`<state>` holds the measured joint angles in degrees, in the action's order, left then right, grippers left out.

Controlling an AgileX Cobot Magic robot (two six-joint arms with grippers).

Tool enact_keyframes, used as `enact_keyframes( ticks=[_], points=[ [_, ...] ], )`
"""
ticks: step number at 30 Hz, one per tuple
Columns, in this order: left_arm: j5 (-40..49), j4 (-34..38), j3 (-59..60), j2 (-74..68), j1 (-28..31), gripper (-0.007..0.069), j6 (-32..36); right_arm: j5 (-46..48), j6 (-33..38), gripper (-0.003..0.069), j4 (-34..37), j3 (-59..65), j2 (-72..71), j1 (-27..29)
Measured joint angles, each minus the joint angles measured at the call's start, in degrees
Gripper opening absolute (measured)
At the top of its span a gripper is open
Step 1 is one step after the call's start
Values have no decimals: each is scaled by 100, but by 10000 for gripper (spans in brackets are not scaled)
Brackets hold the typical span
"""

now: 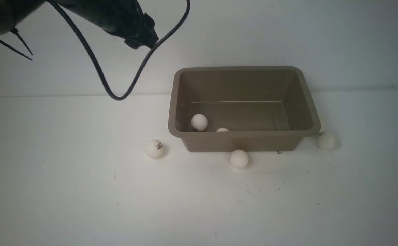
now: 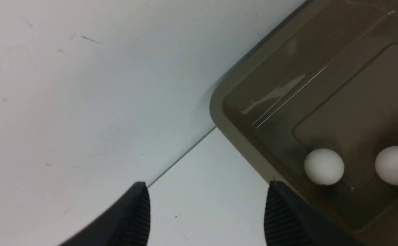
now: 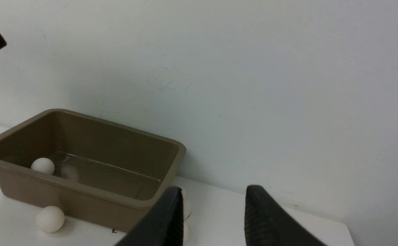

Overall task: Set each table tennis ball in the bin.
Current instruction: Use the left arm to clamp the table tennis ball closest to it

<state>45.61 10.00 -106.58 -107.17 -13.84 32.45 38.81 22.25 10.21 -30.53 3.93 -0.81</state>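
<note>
The taupe bin (image 1: 253, 142) stands against the back wall. Two table tennis balls lie in it near its front left corner: one in full view (image 1: 199, 122), one (image 1: 222, 130) mostly hidden by the front wall. Three balls rest on the table: one to the bin's left (image 1: 153, 148), one in front of it (image 1: 238, 159), one at its right corner (image 1: 326, 140). My left gripper (image 2: 207, 186) hangs open and empty, high beside the bin's rim (image 2: 219, 102). Off to the bin's right, my right gripper (image 3: 216, 188) is open and empty; one finger (image 3: 166, 218) partly hides the right-hand ball (image 3: 186, 208).
The left arm (image 1: 117, 17) reaches in from the upper left, and its black cable (image 1: 117, 95) loops down just left of the bin. A white wall rises directly behind the bin. The right arm is outside the front view.
</note>
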Motion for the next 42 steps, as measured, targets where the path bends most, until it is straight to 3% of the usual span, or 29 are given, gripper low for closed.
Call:
enact_keyframes(
  ticks=[10, 15, 20, 26, 42],
  points=[
    [847, -31, 21, 1103, 0, 405, -195, -53, 5, 243, 0, 0, 0, 0],
    [935, -6, 598, 1432, 0, 405, -272, -71, 5, 243, 0, 0, 0, 0],
    [636, -12, 1646, 1464, 0, 405, 190, -98, 5, 243, -43, 0, 0, 0],
    [-487, 54, 2880, 1384, 0, 405, 806, -105, 5, 243, -149, 0, 0, 0],
    [-807, 1132, 3049, 555, 0, 438, 1663, -130, 5, 243, -154, 0, 0, 0]
  ],
)
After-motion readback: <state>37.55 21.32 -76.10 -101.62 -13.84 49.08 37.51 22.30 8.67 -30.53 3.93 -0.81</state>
